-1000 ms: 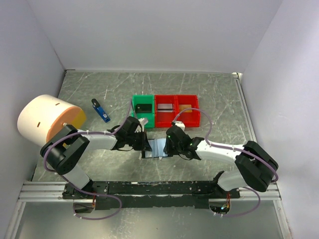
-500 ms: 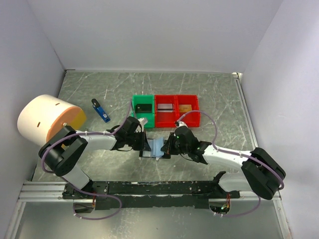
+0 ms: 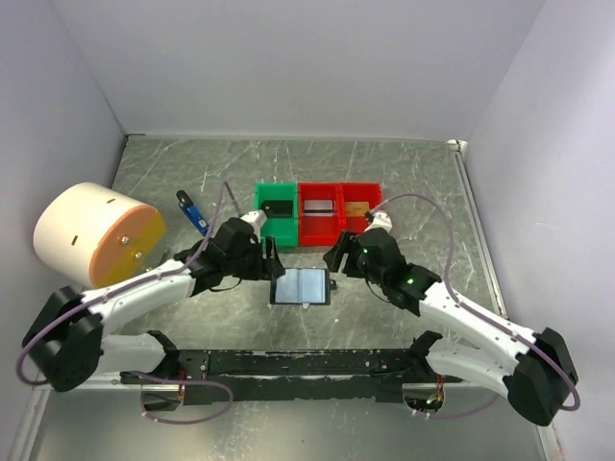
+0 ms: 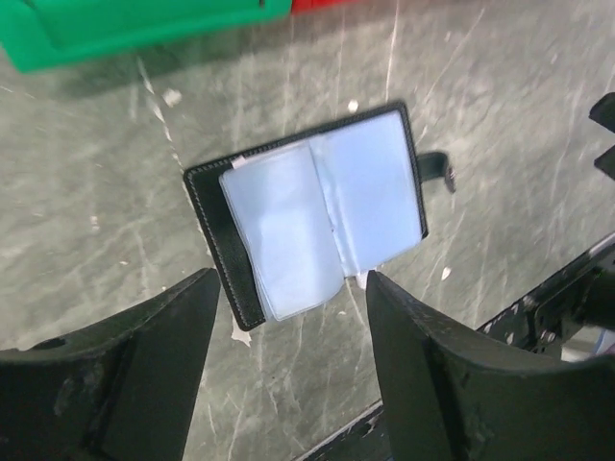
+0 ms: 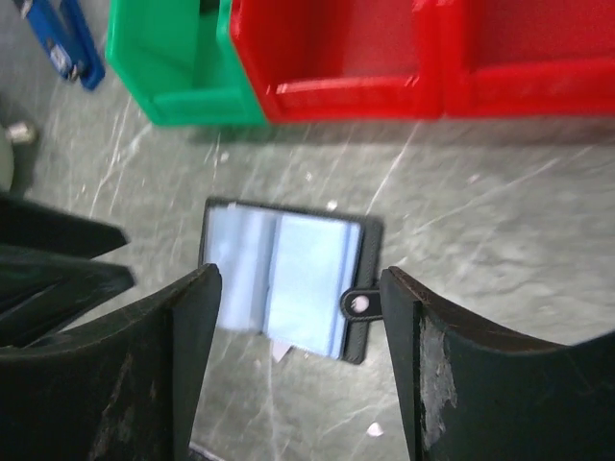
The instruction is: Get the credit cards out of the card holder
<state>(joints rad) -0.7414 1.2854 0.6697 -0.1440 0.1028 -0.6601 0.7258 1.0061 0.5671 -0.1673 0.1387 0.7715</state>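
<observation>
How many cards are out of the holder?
3: a black card in the green bin, a silvery card in the middle red bin, an orange-gold card in the right red bin. The open card holder looks empty; hidden ones possible.

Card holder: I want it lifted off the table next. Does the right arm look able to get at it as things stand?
Probably yes. The card holder lies open with nothing on it; the right gripper hangs open by its tab side, and the left gripper stands clear.
</observation>
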